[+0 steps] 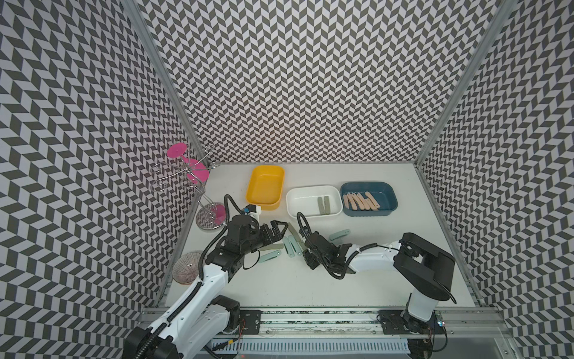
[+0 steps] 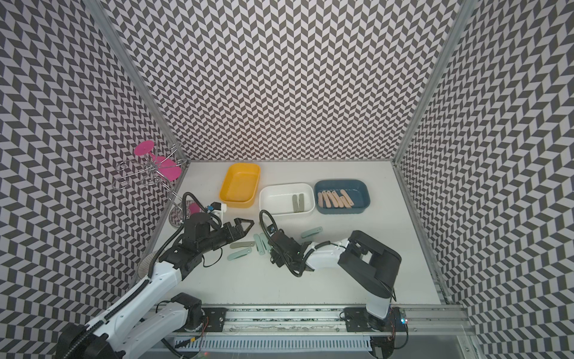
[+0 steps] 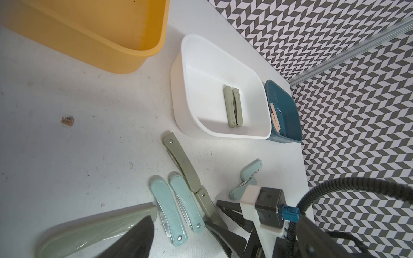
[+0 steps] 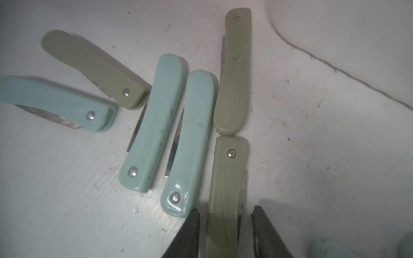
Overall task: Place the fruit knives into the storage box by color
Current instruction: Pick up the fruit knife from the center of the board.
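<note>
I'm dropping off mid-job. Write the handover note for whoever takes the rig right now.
Grippers: the left gripper is open and empty, above the table beside the loose knives. The right gripper is low over a green knife, jaws either side with narrow gaps, not gripping yet.
Done: pink knives in the blue box; two green ones in the white box.
The yellow box is empty.
Left: that green knife and two more greens on the table, for the white box; the mint knives, all on the table, presumably for the yellow box.
</note>
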Robot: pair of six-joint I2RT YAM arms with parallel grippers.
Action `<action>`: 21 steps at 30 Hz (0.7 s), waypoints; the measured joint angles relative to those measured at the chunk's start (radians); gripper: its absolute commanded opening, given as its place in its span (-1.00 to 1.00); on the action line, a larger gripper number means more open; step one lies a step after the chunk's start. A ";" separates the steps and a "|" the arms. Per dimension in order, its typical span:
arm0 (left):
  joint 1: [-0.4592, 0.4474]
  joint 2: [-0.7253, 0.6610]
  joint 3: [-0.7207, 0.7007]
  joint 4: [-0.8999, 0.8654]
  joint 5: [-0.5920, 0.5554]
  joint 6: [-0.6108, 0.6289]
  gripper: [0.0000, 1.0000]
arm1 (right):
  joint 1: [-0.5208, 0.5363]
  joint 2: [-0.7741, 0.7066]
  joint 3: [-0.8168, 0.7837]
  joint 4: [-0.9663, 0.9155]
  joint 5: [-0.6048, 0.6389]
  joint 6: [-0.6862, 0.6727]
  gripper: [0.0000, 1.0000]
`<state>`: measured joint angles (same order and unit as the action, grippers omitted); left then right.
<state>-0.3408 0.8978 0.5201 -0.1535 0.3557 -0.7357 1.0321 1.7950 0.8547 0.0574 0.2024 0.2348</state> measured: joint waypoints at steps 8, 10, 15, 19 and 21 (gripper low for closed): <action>0.000 0.006 0.000 0.003 0.000 -0.003 1.00 | 0.000 0.008 0.001 0.021 0.007 0.001 -0.54; 0.000 0.006 0.000 0.003 0.000 -0.004 1.00 | 0.000 0.008 0.000 0.023 0.006 0.002 -0.58; -0.002 0.006 0.000 0.004 0.000 -0.007 1.00 | 0.000 -0.002 -0.009 0.025 0.001 0.010 -0.64; -0.005 0.007 0.000 0.011 0.001 -0.009 1.00 | 0.000 -0.028 -0.030 0.009 -0.006 0.019 -0.65; -0.006 0.008 0.000 0.015 0.002 -0.011 1.00 | -0.001 -0.045 -0.042 -0.006 -0.009 0.022 -0.65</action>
<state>-0.3473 0.9058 0.5205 -0.1387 0.3573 -0.7464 1.0309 1.7500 0.8131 0.0513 0.1936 0.2565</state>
